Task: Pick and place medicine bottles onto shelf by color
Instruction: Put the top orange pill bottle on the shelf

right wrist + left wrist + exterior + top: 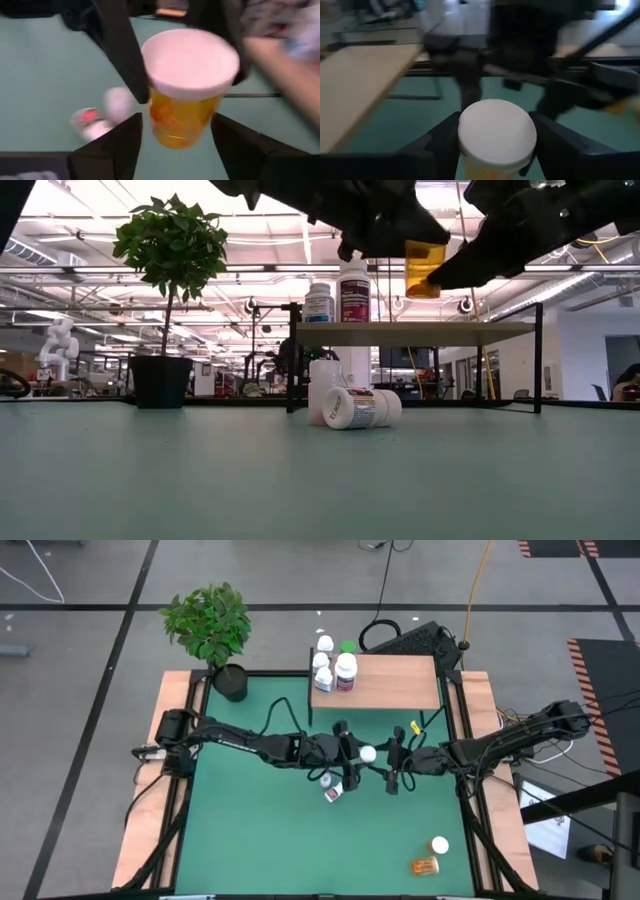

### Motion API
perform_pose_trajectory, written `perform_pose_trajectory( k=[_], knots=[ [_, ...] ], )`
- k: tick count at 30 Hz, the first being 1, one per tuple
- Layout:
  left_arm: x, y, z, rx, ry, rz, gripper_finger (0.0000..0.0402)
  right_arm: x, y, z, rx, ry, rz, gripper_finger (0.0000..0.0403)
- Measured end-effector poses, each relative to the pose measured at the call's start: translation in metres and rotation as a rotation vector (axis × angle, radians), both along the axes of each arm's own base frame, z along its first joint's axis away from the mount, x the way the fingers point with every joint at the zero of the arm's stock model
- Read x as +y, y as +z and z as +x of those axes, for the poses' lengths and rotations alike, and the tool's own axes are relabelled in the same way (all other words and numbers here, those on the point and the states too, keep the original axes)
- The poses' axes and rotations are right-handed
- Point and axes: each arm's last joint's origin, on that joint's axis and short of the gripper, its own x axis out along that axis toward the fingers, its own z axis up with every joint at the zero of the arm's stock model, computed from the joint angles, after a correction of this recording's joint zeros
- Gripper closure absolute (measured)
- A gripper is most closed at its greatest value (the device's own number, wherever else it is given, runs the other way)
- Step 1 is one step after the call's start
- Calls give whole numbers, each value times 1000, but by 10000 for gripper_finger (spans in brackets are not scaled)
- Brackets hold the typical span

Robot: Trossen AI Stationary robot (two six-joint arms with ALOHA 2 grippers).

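Observation:
An amber bottle with a white cap (368, 753) is held in the air over the middle of the green mat (260, 840), between my two grippers. My left gripper (497, 147), coming from the left, is shut on it. My right gripper (175, 137), coming from the right, is open, with a finger on each side of the amber body (182, 117). In the low view the bottle (422, 268) hangs well above the table. The shelf (390, 682) stands at the far edge and carries several white bottles (323, 662) and a green-capped one (347, 646). My left gripper pinches the amber bottle between its two fingers at the sides of the white cap (465, 142). The fingers (122, 55) come from the table's left, slanting down. The bottle is lifted clear of the mat, roughly upright, cap up. Whether my right gripper touches the bottle's body, I cannot tell.
Under the grippers, one white bottle stands (322, 390) and a labelled one lies on its side (362, 408). Near the right front corner a white-capped bottle (439, 845) stands and an amber one (425, 866) lies. A potted plant (215, 630) stands at the far left.

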Motion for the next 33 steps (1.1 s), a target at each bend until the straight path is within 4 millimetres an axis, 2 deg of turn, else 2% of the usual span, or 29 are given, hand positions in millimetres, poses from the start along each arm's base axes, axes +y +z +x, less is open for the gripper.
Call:
perform_pose_trajectory(
  k=[3,7,11,14,17,22,28,33],
  knots=[
    [7,2,0,-4,83,29,172,-5,4,-2,-20,-151,-107,148],
    [16,19,-7,-42,221,62,172,-11,11,-8,-59,-336,-186,110],
    [33,40,-16,-94,356,83,192,-13,15,-12,-70,-361,-191,83],
    [52,48,-21,-122,415,67,192,-13,18,-14,-87,-360,-180,75],
    [73,44,-21,-108,472,45,174,-14,19,-15,-92,-360,-178,74],
    [105,22,-19,-48,530,-50,165,-14,20,-16,-102,-360,-174,74],
    [112,16,-21,-12,537,-72,186,-14,21,-17,-104,-357,-173,74],
    [115,16,-21,1,533,-43,165,-14,21,-17,-104,-357,-172,74]
  ],
)
